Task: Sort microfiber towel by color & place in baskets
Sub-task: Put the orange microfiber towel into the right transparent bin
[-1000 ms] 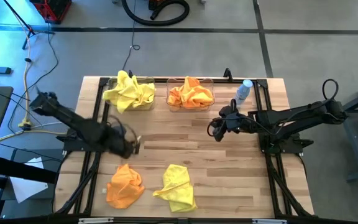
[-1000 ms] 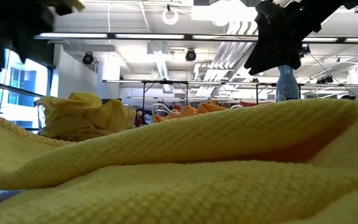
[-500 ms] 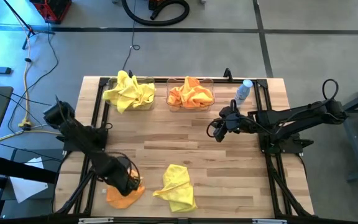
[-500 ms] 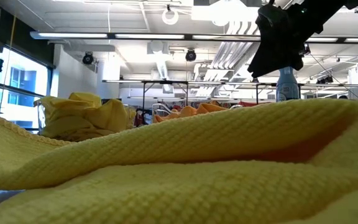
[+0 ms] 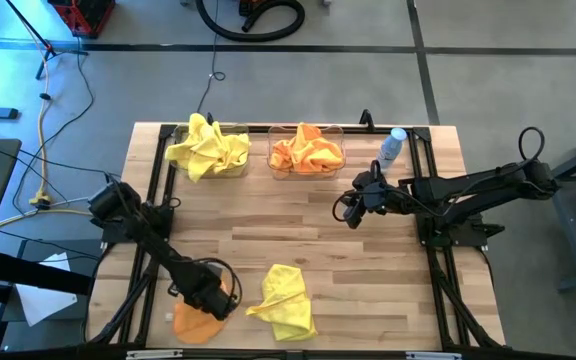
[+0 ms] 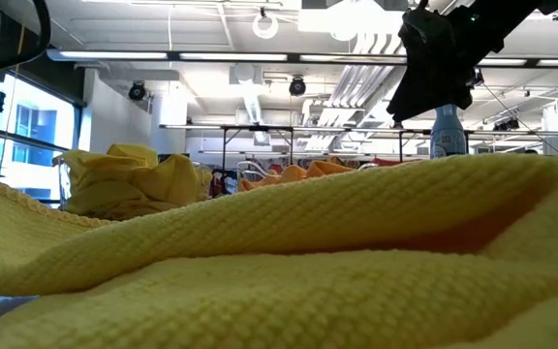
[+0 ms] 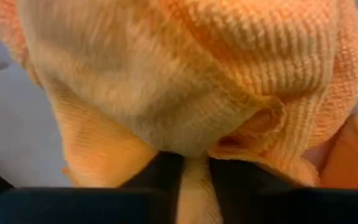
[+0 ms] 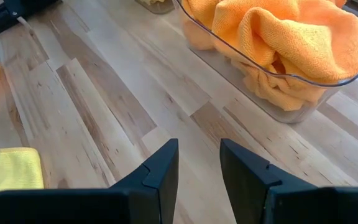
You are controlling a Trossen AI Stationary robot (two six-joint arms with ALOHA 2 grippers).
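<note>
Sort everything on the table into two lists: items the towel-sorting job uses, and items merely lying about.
Job items:
loose orange towel under the left gripper
loose yellow towel
yellow-filled basket
orange-filled basket

Lying about:
blue-topped bottle

The right gripper waits, open.

Pale planked wooden tabletop [image 5: 298,235]: smooth, satin sheen, visible grain. Loose orange microfiber cloth [image 7: 197,68]: coarse waffle-knit weave, matt, fuzzy. Loose yellow microfiber cloth [image 6: 289,262]: same ribbed knit, matt, soft folds. Clear plastic rectangular tub with orange cloths [image 8: 241,65]: glossy, see-through, smooth rounded rim. Second clear plastic tub with yellow cloths [image 5: 230,170]: same glossy plastic. Right gripper [image 8: 197,165]: matt black hard plastic fingers, smooth. Black metal frame rails [image 5: 158,185] along table edges: matt.
</note>
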